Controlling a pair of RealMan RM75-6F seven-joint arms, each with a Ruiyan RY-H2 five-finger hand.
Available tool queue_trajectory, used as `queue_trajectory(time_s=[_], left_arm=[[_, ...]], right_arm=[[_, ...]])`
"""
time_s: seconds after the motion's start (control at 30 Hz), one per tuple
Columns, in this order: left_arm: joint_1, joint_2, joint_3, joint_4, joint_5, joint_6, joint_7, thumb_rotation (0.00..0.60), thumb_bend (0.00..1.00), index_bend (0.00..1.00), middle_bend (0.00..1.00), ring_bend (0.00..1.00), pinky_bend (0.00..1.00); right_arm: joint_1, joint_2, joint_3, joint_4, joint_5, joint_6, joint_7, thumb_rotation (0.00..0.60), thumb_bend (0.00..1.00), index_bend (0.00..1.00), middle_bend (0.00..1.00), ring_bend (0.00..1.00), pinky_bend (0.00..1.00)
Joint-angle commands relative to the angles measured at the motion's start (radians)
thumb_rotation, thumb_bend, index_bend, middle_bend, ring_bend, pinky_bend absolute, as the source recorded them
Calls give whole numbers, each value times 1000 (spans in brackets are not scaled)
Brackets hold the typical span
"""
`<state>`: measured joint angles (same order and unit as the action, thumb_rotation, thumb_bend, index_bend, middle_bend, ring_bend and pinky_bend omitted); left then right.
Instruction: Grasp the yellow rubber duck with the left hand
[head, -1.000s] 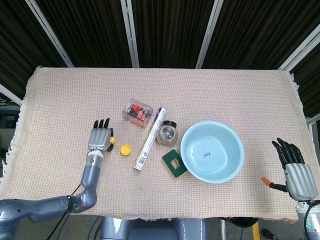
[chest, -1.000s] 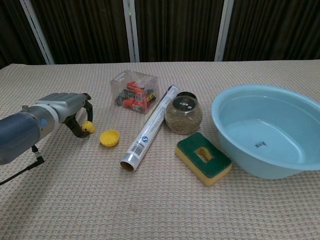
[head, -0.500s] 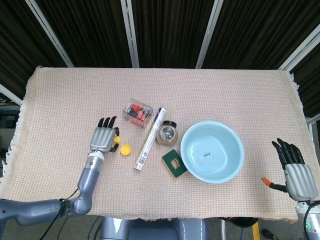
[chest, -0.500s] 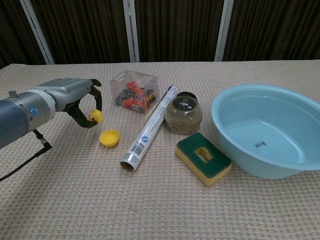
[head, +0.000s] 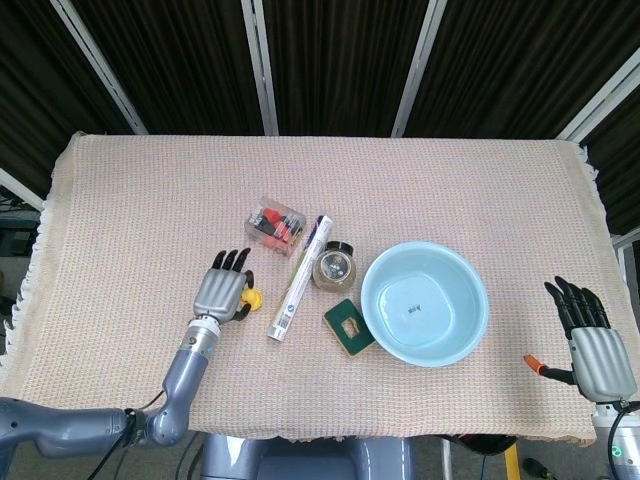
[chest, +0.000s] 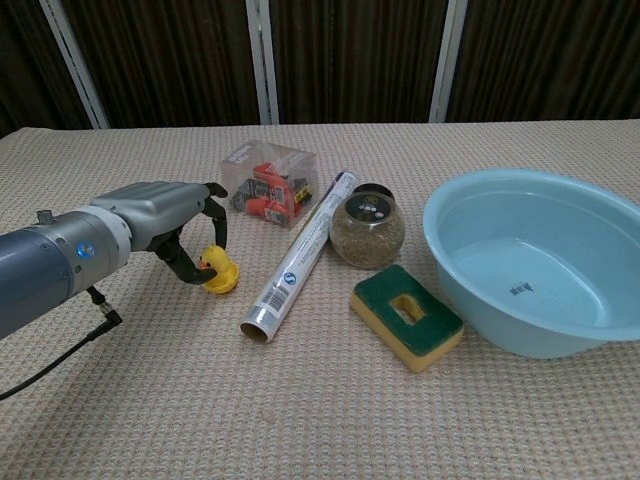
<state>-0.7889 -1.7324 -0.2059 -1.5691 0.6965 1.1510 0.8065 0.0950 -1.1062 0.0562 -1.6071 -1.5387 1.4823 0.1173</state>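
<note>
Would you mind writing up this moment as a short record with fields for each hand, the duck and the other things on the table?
left hand: fingers curled around the duck, holding it
duck: yellow, just above or on the yellow cap, beside the tube
right hand: at the table's right edge, fingers spread, holding nothing
other things: clear box of red pieces, jar, green and yellow sponge, blue basin
surface: woven tablecloth

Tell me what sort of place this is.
Probably a robot test bench, not a home. A table under a woven beige cloth stands before dark curtains with metal struts, and unrelated props lie on it: a blue basin, a green sponge, a yellow rubber duck by the left hand.
</note>
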Motion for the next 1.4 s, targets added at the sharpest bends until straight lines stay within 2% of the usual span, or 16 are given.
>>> queue_trajectory(time_s=[0.03,0.3,0.6,0.8,0.9,1.07,1.23,1.4], left_arm=[[-5,-12,-1,11,-5,1,-2,600,370,450,0,0,0],[-13,-27,3,26,-20,5,9,600,343,419,0,0,0],[-14,-15,6,19,-35,10,18,600,281,242,0,0,0],[-2,11,8,-21,-7,26,-5,600,278,217,0,0,0],[20,51,16,-78,43,57,-37,600,279,216,0,0,0],[98,164,67,-200,182,149,-109,600,279,212,0,0,0],[211,310,159,-313,328,240,-221,600,269,163,0,0,0],[325,432,272,-353,492,331,-330,600,163,48,0,0,0]], right_arm=[[0,1,0,0,-1,0,1,600,48,23,0,0,31],[0,1,1,0,-2,2,4,600,48,23,0,0,31],[0,1,0,-1,-2,0,1,600,48,24,0,0,31],[-1,0,-1,1,-1,-1,-5,600,48,23,0,0,31],[-2,0,0,2,1,1,-7,600,48,24,0,0,31],[-2,0,-2,4,0,-1,-17,600,48,24,0,0,31],[-2,-5,-6,4,-3,-4,-45,600,48,23,0,0,31],[-3,-10,-6,3,0,-2,-67,600,48,23,0,0,31]])
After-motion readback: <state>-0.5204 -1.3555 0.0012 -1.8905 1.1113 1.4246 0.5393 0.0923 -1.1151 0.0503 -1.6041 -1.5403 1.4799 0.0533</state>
